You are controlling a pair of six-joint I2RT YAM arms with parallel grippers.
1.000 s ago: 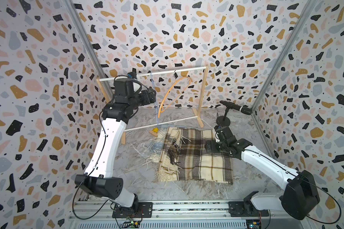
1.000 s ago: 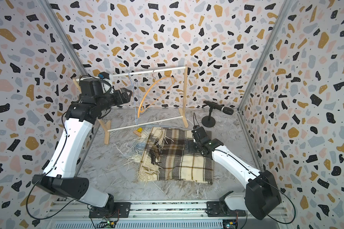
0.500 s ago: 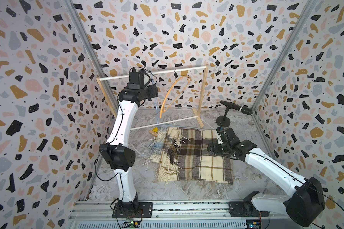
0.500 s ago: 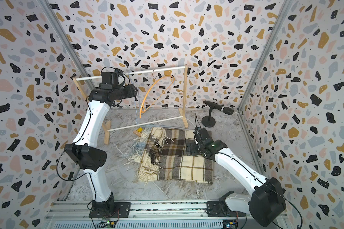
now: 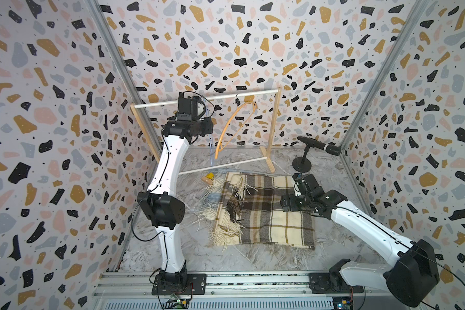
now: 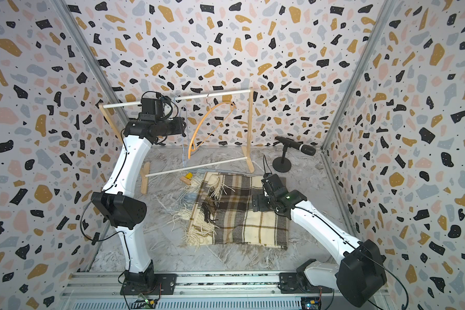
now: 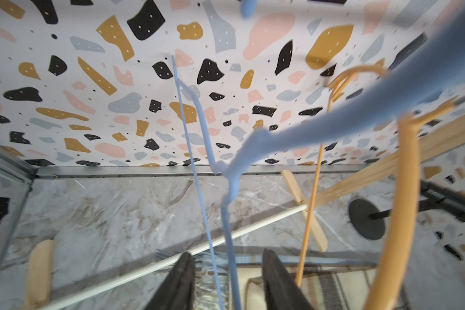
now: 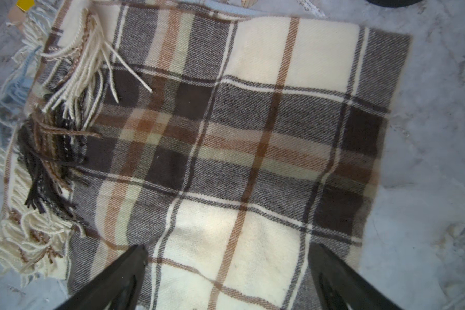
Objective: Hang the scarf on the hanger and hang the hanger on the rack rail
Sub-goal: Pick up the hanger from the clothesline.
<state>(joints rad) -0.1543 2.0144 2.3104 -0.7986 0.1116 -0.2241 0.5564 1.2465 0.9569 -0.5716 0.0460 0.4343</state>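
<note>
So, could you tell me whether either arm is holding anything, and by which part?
Nothing yet: left jaws straddle the blue hanger without gripping; right jaws open above plaid scarf.

blue hanger blurred, scarf edge cut off

bright even light, soft shadows; left wrist foreground blurred.

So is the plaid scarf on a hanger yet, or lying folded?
Lying folded. The scarf sits flat on the floor, fringes doubled over at one edge; the orange hanger on the rail hangs bare.
</note>
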